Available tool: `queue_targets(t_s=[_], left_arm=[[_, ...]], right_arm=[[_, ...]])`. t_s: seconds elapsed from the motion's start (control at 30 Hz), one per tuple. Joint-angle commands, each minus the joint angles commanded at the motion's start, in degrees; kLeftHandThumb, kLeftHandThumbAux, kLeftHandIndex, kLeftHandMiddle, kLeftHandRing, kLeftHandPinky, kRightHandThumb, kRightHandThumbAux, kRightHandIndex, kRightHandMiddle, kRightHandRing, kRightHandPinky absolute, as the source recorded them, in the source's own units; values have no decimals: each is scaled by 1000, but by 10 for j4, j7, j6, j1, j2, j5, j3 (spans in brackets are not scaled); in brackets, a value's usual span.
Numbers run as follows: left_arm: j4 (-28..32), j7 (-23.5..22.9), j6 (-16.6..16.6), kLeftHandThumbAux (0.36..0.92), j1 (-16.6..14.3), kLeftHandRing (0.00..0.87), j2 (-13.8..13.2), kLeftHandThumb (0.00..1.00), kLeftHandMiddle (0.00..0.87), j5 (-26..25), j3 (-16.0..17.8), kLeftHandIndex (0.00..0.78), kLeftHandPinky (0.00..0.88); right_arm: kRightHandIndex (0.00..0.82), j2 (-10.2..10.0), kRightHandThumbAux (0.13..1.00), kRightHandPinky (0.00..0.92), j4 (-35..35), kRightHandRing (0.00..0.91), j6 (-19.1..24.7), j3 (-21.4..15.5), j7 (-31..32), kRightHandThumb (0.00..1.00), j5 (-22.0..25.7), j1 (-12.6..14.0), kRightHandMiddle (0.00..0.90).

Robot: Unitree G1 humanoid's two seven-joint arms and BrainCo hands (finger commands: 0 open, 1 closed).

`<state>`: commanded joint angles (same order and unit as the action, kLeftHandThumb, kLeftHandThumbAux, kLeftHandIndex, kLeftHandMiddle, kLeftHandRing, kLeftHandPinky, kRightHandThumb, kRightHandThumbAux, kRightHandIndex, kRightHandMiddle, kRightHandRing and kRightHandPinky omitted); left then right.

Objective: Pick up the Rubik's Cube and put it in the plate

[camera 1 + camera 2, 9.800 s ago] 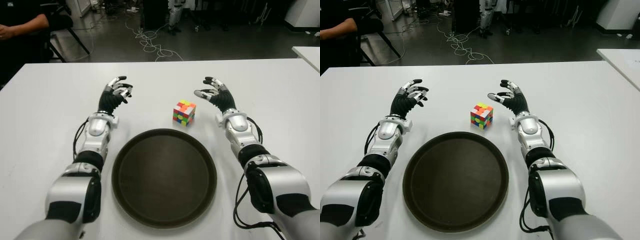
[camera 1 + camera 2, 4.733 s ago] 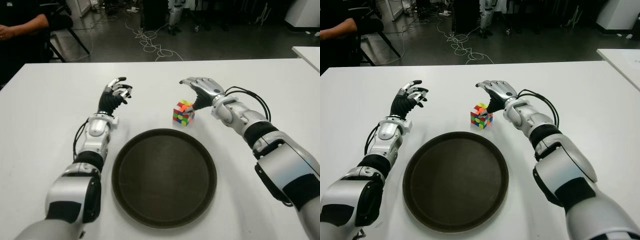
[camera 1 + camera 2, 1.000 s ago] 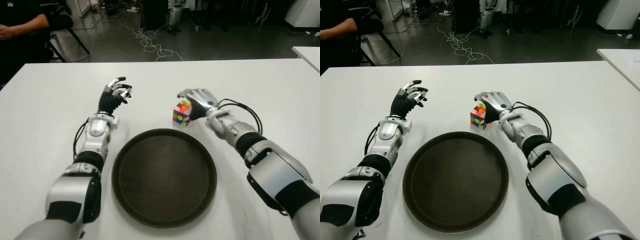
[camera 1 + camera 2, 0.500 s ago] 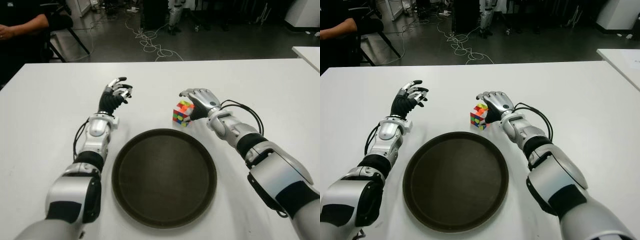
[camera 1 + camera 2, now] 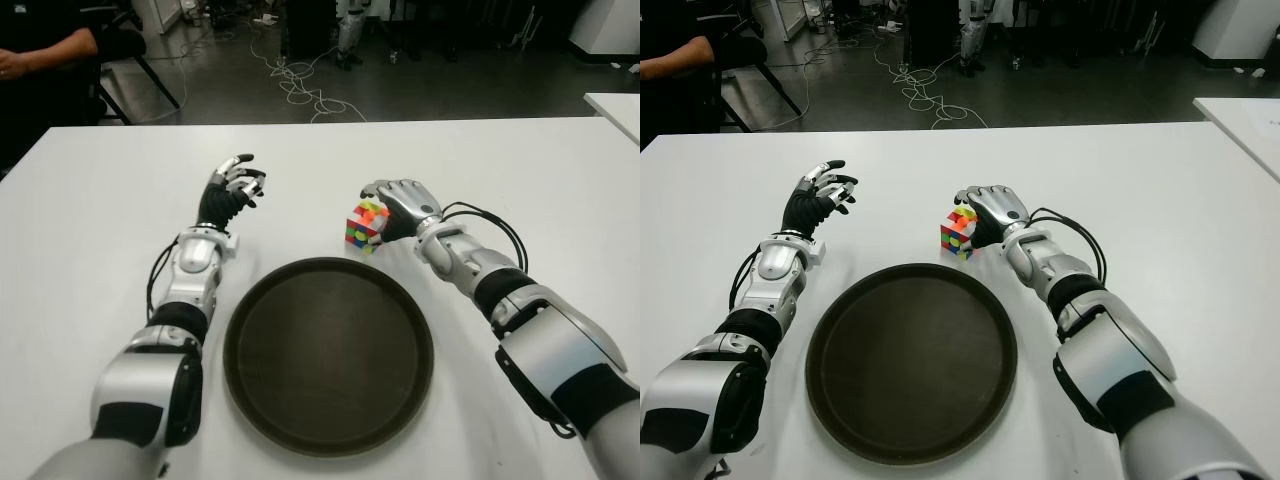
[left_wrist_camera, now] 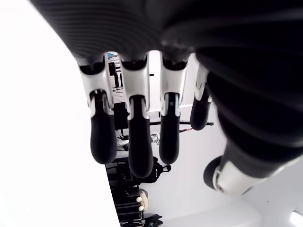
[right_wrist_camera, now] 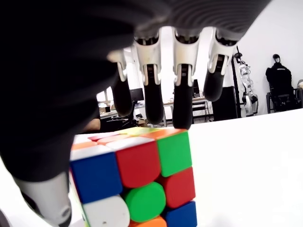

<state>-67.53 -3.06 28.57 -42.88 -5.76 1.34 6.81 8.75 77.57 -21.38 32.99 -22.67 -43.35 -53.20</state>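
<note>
Silver-and-black right hand [image 5: 402,203] reaches fwd, fingers [image 7: 182,101] curled w/ tips pointing down. Silver-and-black left hand [image 5: 228,187] raised, fingers [image 6: 135,142] loosely bent, holding nothing.

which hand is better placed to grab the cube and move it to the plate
The right hand. It is already around the Rubik's Cube, fingers draped over the top, just beyond the plate rim. The left hand is off to the cube's left, holding nothing.

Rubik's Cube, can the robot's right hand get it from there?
Probably yes. The right hand already arches over the Rubik's Cube, fingers at its top, and nothing stands between them.
</note>
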Motion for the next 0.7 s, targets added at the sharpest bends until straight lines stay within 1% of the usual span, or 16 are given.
queue_targets(t_s=[0.23,0.37,0.47,0.57,0.7], left_arm=[[1,0,-5,702,-1,472,1,305,377,-2,1,223,544],[2,1,-6,710,-1,483,3,314,382,-4,3,224,549],[3,0,-6,712,-1,490,4,316,388,-6,4,223,556],[3,-2,-7,714,-1,495,4,321,395,-8,5,220,562],[3,-3,-7,713,-1,495,4,319,397,-9,6,217,562]], right_arm=[[278,0,755,291,1,318,5,-1,2,0,-2,0,305],[303,1,769,333,0,353,2,-1,-1,0,-2,1,331],[302,0,770,333,0,362,2,-1,-1,0,-2,1,338],[278,0,756,295,0,323,3,-1,-1,0,-2,1,307],[266,-1,750,287,0,305,2,1,0,0,-4,1,292]])
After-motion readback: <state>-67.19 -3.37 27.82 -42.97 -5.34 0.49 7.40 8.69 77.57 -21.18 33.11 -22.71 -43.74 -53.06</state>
